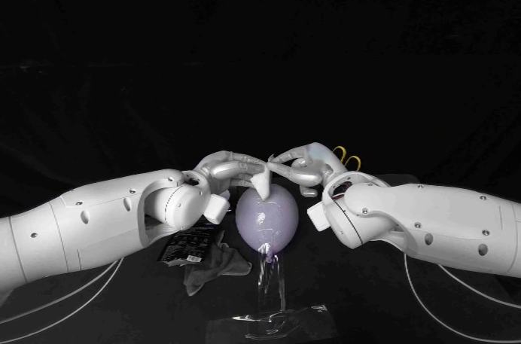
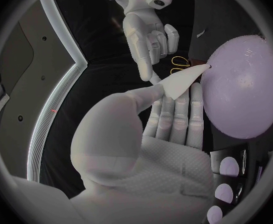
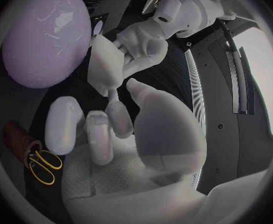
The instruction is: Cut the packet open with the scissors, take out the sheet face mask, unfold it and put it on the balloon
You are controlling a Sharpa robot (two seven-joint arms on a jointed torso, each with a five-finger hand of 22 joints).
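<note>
Head view: left hand and right hand met fingertip to fingertip above the pale lilac rubber balloon.
Mask: one white folded sheet face mask, hanging from the hands and touching the balloon's top end.
Left hand state: in the left wrist view it pinched the mask between thumb and fingers, the mask's point against the balloon.
Right hand state: one fingertip at the mask's edge; hold or mere touch, cannot tell.
Balloon: one, knot downward, sitting on a clear plastic stand.
Packet: one dark printed packet on the black table, beside the balloon under the left arm; pale print on it, too small to read.
Scissors: one pair of yellow-handled scissors just behind the right hand; in the right wrist view they stood in a brown holder.
Other: one grey crumpled sheet touching the packet.
Room: both forearms flanked the balloon closely; a black cloth backdrop lay beyond the hands.
</note>
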